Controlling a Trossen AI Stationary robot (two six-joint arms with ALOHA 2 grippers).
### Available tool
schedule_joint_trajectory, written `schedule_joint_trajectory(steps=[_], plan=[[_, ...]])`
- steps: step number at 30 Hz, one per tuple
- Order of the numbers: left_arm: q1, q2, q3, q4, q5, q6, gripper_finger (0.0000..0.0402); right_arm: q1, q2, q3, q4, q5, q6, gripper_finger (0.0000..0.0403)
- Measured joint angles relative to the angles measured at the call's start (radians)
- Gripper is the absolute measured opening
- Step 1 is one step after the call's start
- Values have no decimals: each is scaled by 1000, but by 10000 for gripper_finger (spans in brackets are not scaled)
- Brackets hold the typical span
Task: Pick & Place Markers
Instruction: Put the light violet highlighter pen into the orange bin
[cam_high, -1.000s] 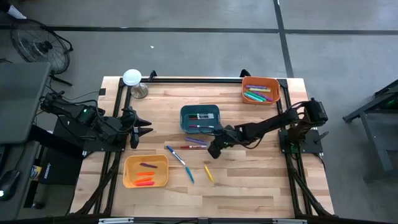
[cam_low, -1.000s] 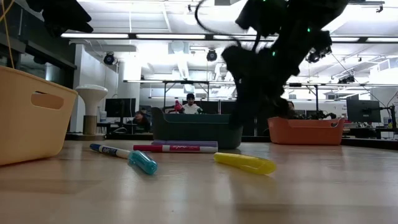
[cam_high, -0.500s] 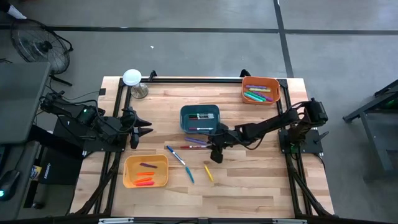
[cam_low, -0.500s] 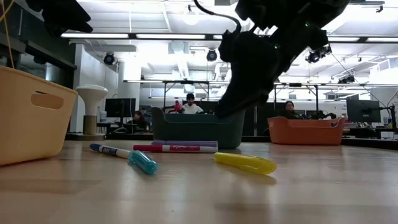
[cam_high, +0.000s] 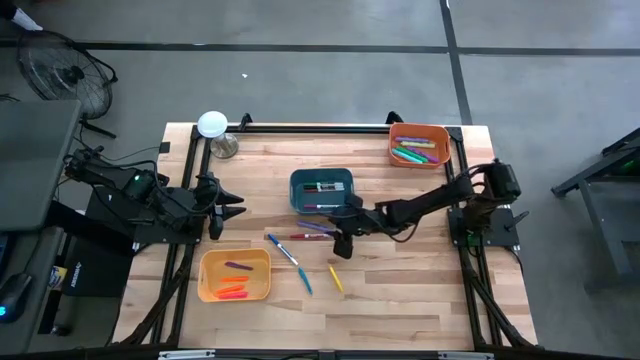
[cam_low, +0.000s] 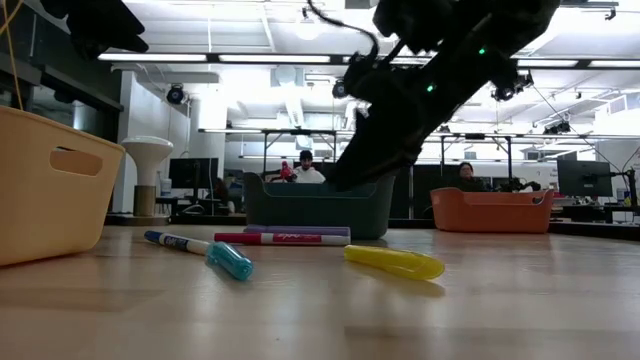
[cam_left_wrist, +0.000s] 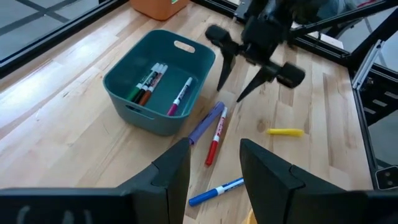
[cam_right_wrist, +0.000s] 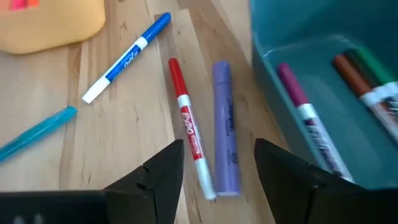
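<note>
Centrally, loose markers lie on the bench (cam_high: 400, 290): a purple marker (cam_right_wrist: 225, 127) beside a red marker (cam_right_wrist: 189, 134), just in front of the teal bin (cam_high: 321, 190), whose rim stands near them. Right gripper (cam_high: 345, 239) hovers above this pair, fingers (cam_right_wrist: 163, 176) spread, empty. Left gripper (cam_high: 234, 205) waits near the bench's left edge, fingers partly open, empty. Bare wood lies between the yellow marker (cam_high: 335, 278) and the near edge.

Right end effector (cam_high: 343, 243) fingers spread, arm stretched mid-table, left end effector (cam_high: 238, 207) parted, at table's side
</note>
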Motion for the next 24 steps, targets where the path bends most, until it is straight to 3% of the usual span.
schedule_joint_trajectory(steps=[12,19,24], plan=[[0,0,0,7,32,-2,137,0,197,179,-69,65,-11,181],[0,0,0,7,33,-3,137,-1,219,200,-193,78,30,179],[0,0,0,2,33,-3,137,-2,218,203,-254,31,75,152]])
